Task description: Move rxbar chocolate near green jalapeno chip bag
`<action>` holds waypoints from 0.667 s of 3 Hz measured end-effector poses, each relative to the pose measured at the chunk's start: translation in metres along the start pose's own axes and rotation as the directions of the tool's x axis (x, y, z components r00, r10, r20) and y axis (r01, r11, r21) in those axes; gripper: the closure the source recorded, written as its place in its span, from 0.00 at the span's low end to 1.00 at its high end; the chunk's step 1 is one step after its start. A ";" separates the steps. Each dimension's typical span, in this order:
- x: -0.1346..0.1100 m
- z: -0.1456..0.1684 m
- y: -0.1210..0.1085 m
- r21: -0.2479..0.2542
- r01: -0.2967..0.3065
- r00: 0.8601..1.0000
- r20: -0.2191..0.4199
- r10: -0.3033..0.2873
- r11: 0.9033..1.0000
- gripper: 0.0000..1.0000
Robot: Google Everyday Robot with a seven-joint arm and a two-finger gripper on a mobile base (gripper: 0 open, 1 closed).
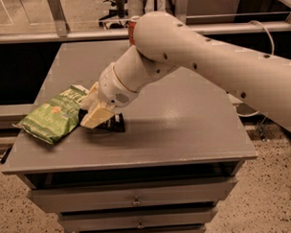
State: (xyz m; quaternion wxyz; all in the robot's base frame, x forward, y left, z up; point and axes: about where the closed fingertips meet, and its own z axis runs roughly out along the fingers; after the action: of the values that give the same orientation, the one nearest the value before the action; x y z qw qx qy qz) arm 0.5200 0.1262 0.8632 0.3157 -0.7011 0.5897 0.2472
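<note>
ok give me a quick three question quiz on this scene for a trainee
1. True or false: the bar lies on top of the bag.
2. What is nearest the pincer? A) bar B) can C) drawers
3. Fill in: as the camera sees it, the bag lies at the table's ___ edge.

Key
1. False: it is on the table beside the bag, right under the pincer.
2. A
3. left
</note>
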 end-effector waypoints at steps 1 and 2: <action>-0.009 0.015 0.000 -0.001 0.009 0.999 0.033 -0.009 1.000 0.31; -0.014 0.023 -0.002 0.002 0.013 0.999 0.052 -0.013 1.000 0.06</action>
State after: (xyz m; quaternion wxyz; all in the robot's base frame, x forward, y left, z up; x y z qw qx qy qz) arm 0.5196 0.1532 0.8578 0.3329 -0.6981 0.5770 0.2626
